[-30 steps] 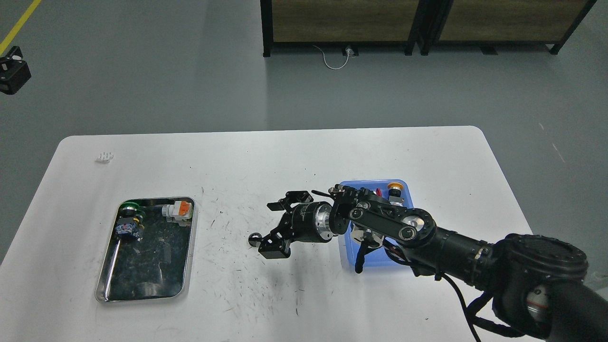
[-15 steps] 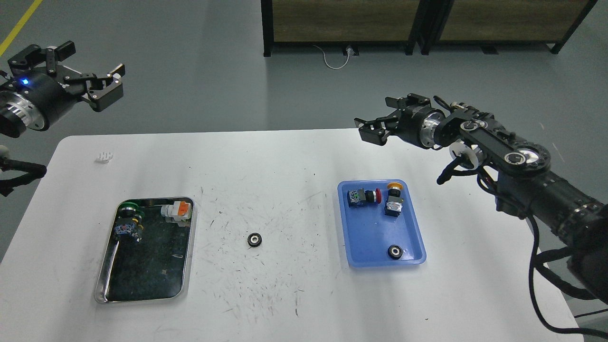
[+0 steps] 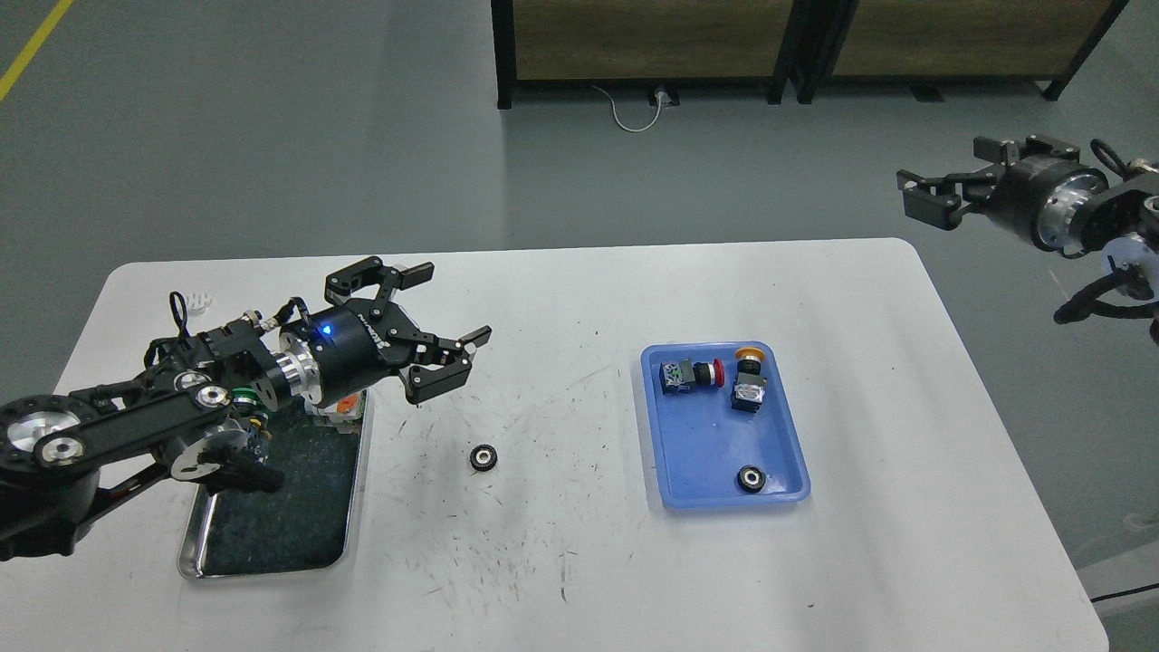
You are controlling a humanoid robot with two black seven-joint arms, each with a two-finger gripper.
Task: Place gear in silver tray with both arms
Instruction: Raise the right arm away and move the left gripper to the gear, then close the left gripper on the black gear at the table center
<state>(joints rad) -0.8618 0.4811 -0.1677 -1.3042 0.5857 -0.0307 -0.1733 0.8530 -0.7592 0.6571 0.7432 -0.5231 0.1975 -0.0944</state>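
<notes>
Left hand (image 3: 435, 326), fingers spread and empty, hovered nearer the gear (image 3: 483, 457), which lay below-right on the surface (image 3: 561, 299).

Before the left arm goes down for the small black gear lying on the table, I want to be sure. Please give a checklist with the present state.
1. Left gripper open: ok.
2. Small black gear on white table, unobstructed: ok.
3. Left gripper directly above gear: not ok, up-left of it in view.
4. Shiny rectangular silver tray has free bottom space: ok.
5. Right gripper clear of the table: ok.
</notes>
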